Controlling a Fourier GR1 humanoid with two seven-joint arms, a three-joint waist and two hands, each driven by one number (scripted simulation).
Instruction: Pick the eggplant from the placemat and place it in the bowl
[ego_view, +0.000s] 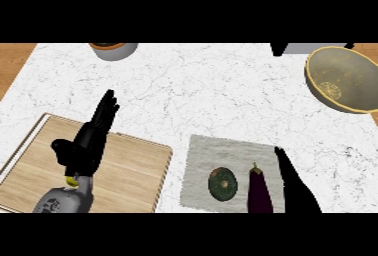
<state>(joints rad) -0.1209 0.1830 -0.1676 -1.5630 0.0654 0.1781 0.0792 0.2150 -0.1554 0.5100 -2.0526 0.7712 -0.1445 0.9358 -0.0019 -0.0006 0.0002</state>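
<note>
Your right hand (295, 187), fingers straight and holding nothing, lies just right of the eggplant (259, 192); closing from there could roll it off the placemat (221, 155).

One eggplant (259, 192), one bowl (345, 78), one placemat (221, 155).

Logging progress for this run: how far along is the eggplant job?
Nothing is done yet: the eggplant lies on the placemat. In hand: the right robot hand, fingers straight, is beside it, not gripping. Left: grasp, carry to the bowl, release. The left robot hand rests open.
</note>
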